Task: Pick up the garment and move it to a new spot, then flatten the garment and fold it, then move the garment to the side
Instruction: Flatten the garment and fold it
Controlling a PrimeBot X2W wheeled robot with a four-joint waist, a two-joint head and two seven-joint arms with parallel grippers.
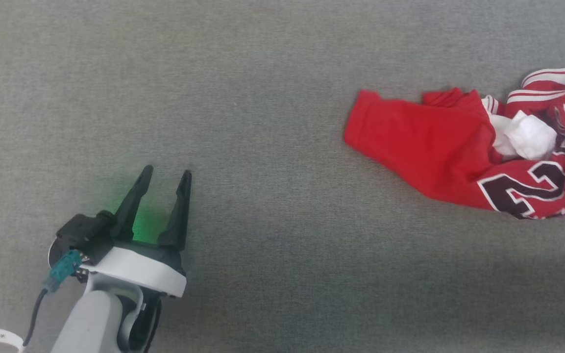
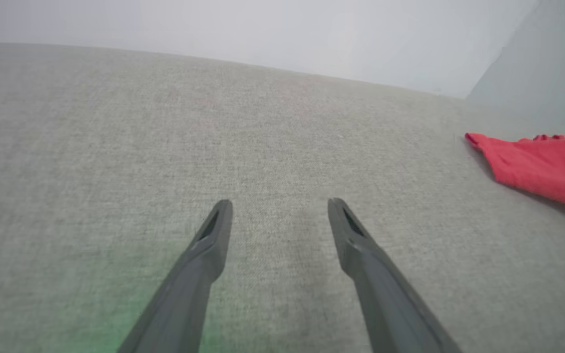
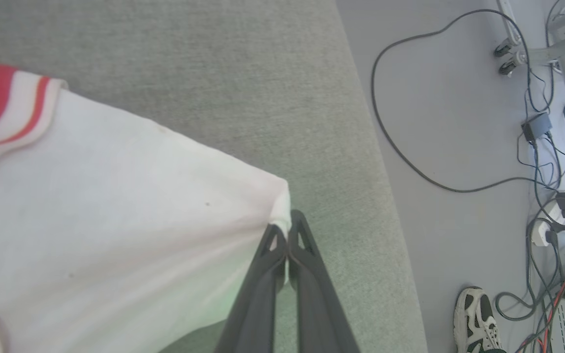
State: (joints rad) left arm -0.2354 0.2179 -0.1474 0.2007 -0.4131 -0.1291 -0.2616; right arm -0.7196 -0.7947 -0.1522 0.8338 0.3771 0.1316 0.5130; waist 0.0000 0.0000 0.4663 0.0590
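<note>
The garment [image 1: 434,147], a crumpled red jersey, lies at the right of the grey surface [image 1: 262,73]. Your right gripper [image 3: 288,234] pinches its white corner; your left gripper [image 1: 167,171] hangs wide, empty, well apart. It looks soft, light, floppy: take hems or corners, expect sagging.

The garment [image 1: 419,147] is a bright red jersey, crumpled on the grey cloth surface [image 1: 262,98] at the right side of the head view and running off that edge. Its plain red part reaches leftward. Dark maroon-black figures outlined in white, a 2 among them, show on its near side. White trim with red stripes lies at its far end, and a wad of white lining bulges from the middle. In the right wrist view the white lining pulls taut to a corner pinched in the right gripper [image 3: 289,220].
</note>
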